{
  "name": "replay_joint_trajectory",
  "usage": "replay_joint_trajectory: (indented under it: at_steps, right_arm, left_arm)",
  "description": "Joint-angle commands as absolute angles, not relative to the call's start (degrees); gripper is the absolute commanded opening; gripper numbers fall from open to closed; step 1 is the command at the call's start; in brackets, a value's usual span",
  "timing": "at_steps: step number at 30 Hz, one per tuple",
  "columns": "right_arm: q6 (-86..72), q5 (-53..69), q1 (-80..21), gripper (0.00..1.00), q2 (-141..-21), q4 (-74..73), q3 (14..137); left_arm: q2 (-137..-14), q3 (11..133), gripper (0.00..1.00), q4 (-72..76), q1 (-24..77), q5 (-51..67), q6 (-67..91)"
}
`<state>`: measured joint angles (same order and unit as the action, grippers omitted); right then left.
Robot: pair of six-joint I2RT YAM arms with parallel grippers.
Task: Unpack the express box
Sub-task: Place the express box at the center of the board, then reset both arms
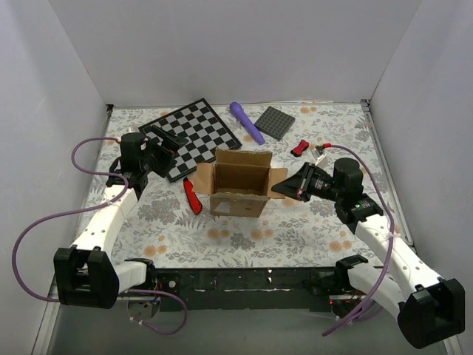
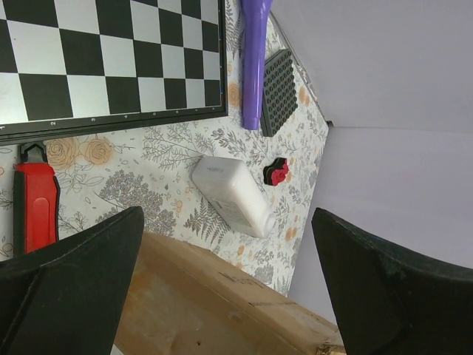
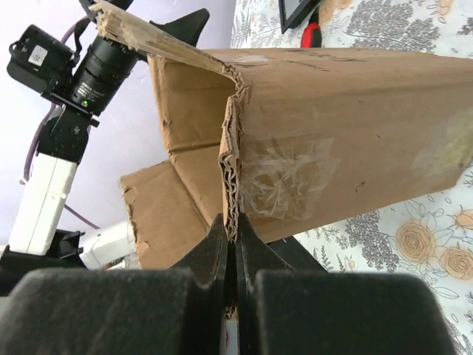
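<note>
The box (image 1: 238, 204) stood upright near the middle of the table (image 1: 295, 238), with its four flaps turned out and its mouth facing up. Its longer side seemed to run from 9 to 3 o'clock in the top view. What was inside I could not tell, because the top view showed only bare inner walls.

At 3 o'clock of the box was the right claw (image 1: 286, 189). It was closed on the outer edge of the right flap (image 1: 278, 177). The right wrist view showed its two fingers pressed together with the corrugated edge between them. This arm was therefore the nearer one, already touching the box, and the box lay straight ahead of it, toward 9 o'clock.

The left claw (image 2: 227, 211) hung at about 10 o'clock of the box, near it but apart, above the corner of the chessboard (image 1: 194, 133). Its fingers were spread wide and held nothing. In its own view a cardboard edge of the box lay just below the fingers.

I judge that the step in hand was to set the box down by the right flap and let go. A pull on the flap could drag or tip the box.

Around the box lay a red cutter (image 1: 192, 197) at 9 o'clock, just beside the left flap, a purple tool (image 1: 247, 122) at 12, a grey plate (image 1: 275, 123) at 1, and a red clip (image 1: 300, 148) at 2.
</note>
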<state>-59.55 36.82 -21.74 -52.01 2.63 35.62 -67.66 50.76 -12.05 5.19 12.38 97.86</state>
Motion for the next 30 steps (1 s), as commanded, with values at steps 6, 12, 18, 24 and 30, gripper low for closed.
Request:
replay_joint_trajectory:
  at_steps: [6,12,18,24,30]
  right_arm:
    - [-47.73,35.42,-16.44,0.43,-49.57,-9.14,38.75]
    - [-44.66,34.19,-16.44,0.68,-50.01,-12.48,43.15]
    - [-37.19,24.74,-16.44,0.76,-47.65,-20.82,55.09]
    - [-26.03,-6.94,-16.44,0.77,-41.23,-27.35,51.72]
    - [-21.62,-20.22,-16.44,0.74,-35.33,-20.57,40.18]
  left_arm:
    - [-66.97,52.03,0.98,-12.3,5.01,11.16,96.85]
    - [-67.24,52.38,0.98,-12.22,5.01,11.25,97.12]
    - [-68.11,55.45,0.98,-15.11,5.01,7.4,96.77]
    - [-68.38,59.32,0.98,-20.91,5.1,0.63,94.76]
    - [-66.18,58.98,0.98,-23.2,6.76,-6.06,91.85]
